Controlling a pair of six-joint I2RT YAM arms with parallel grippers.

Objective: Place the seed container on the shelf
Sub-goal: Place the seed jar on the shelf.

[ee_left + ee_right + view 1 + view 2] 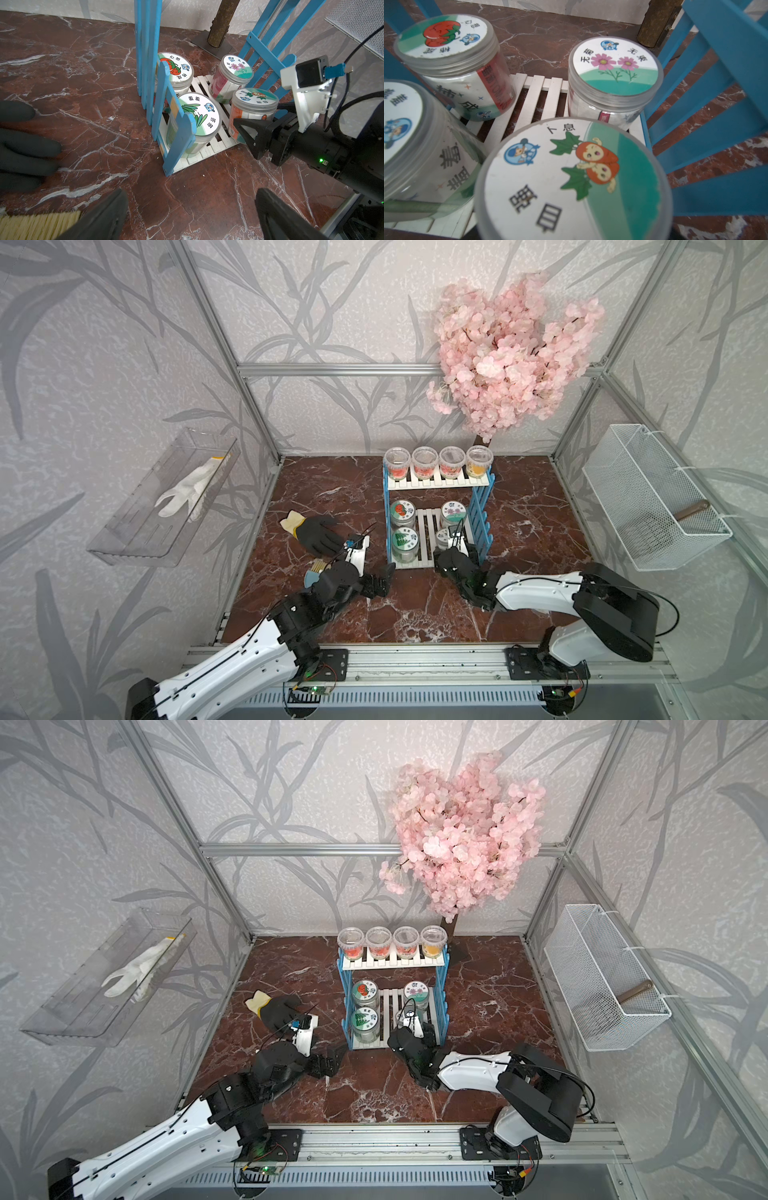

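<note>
The shelf (482, 510) (441, 990) (145, 62) (716, 104) has blue ladder sides and white slatted boards. The seed container (444, 536) (400, 1016) (254, 99) (571, 176), a clear jar with a pumpkin-figure lid, stands at the lower board's front right corner. My right gripper (453, 548) (411, 1029) (257, 116) straddles it, its fingers (245, 128) against the jar wall. Three more jars share that board, including a flower-lid jar (612, 68). Over bare marble left of the shelf, my left gripper (384, 578) (332, 1058) (191, 193) hangs wide open with nothing in it.
Several small cups (438, 460) line the shelf's top board. A black glove (316, 533) and a brush (313, 570) lie left of my left arm. A clear wall tray (166, 506) holds a white glove. A wire basket (652, 497) hangs right. The pink tree's trunk (222, 22) stands behind the shelf.
</note>
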